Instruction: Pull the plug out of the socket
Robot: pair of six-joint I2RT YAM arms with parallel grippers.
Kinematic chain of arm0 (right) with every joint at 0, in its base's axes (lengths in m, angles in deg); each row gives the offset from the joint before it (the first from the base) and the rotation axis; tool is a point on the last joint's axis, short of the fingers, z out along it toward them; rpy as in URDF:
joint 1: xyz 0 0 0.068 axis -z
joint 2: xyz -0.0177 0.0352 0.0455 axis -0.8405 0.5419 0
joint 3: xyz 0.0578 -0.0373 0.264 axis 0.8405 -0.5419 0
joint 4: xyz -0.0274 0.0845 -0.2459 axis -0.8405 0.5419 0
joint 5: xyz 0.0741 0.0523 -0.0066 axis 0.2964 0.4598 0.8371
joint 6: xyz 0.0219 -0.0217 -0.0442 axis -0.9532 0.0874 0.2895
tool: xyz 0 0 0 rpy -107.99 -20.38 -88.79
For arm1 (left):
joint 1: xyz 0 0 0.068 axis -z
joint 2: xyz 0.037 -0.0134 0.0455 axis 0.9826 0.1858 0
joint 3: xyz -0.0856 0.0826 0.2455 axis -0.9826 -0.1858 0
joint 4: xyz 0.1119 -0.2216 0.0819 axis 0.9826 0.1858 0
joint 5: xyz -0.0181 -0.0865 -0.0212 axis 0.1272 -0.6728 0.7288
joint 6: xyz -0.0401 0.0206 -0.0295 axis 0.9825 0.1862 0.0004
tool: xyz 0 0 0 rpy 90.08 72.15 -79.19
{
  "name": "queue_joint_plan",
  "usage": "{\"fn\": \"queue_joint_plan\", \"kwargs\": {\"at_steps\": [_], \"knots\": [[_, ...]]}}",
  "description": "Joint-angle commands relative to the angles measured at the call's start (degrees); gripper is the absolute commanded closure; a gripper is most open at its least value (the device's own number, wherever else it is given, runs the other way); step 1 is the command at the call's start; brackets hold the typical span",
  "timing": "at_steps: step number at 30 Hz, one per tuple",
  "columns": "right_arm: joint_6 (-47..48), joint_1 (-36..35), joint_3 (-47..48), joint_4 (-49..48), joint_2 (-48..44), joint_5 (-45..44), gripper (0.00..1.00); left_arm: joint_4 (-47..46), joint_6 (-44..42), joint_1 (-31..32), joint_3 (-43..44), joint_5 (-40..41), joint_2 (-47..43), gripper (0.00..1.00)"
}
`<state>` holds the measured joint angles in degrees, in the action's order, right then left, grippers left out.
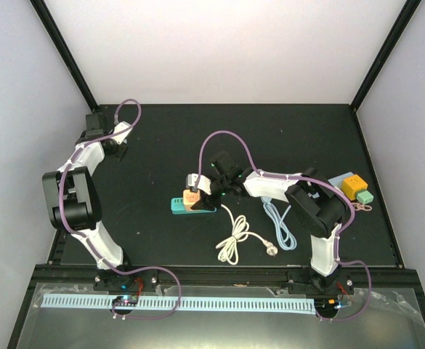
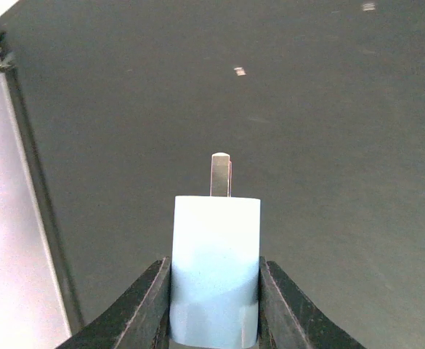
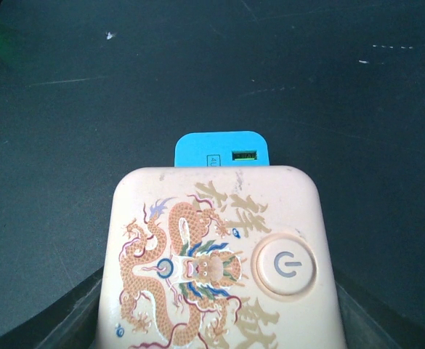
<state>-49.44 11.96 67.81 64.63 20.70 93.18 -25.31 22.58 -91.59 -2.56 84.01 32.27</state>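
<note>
My left gripper (image 2: pixel 214 291) is shut on a pale blue plug (image 2: pixel 214 262) whose metal prong (image 2: pixel 220 174) points away over bare black table. In the top view this gripper (image 1: pixel 94 123) is at the far left corner, well apart from the socket. My right gripper (image 1: pixel 201 187) at the table's middle is shut on a cream socket block (image 3: pixel 216 254) printed with a dragon and a power button. The block (image 1: pixel 191 198) sits on a teal base (image 1: pixel 179 207); a blue end (image 3: pixel 221 149) shows beyond it. My right fingers (image 3: pixel 74 320) flank the block.
A white coiled cable (image 1: pixel 234 236) and a pale blue cable (image 1: pixel 281 227) lie near the right arm. Small coloured blocks (image 1: pixel 354 187) sit at the right edge. Black frame posts rise at the far corners; white walls enclose the table.
</note>
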Motion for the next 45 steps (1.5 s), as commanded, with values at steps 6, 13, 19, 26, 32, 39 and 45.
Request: {"fn": "queue_joint_plan", "kwargs": {"at_steps": [6, 13, 19, 26, 32, 39, 45], "knots": [[0.16, 1.03, -1.09, 6.4, 2.82, -4.64, 0.9, -12.11, 1.3, 0.87, 4.36, 15.83, 7.03, 0.87], [-0.28, 1.03, -0.82, 6.37, 2.94, -4.2, 0.9, -22.36, -5.18, 3.94, 2.69, 25.14, 11.98, 0.82], [-0.45, 1.02, -0.84, 6.27, 3.08, -4.08, 0.9, -28.22, -7.91, 6.33, 2.42, 31.43, 15.58, 0.82], [-0.62, 1.08, -0.74, 6.22, 3.0, -3.77, 0.9, -27.64, -8.13, 8.02, 3.98, 33.31, 18.66, 0.81], [-0.72, 1.03, -0.73, 6.13, 3.36, -3.5, 0.9, -28.15, -9.24, 8.87, 4.48, 34.87, 20.52, 0.71], [-0.63, 1.05, -0.58, 6.12, 3.85, -3.58, 0.9, -23.63, -6.44, 9.53, 5.28, 32.11, 19.58, 0.51], [-0.72, 1.02, -0.5, 6.14, 3.86, -3.64, 0.89, -19.91, -4.48, 10.04, 4.99, 27.95, 17.43, 0.49]]}}
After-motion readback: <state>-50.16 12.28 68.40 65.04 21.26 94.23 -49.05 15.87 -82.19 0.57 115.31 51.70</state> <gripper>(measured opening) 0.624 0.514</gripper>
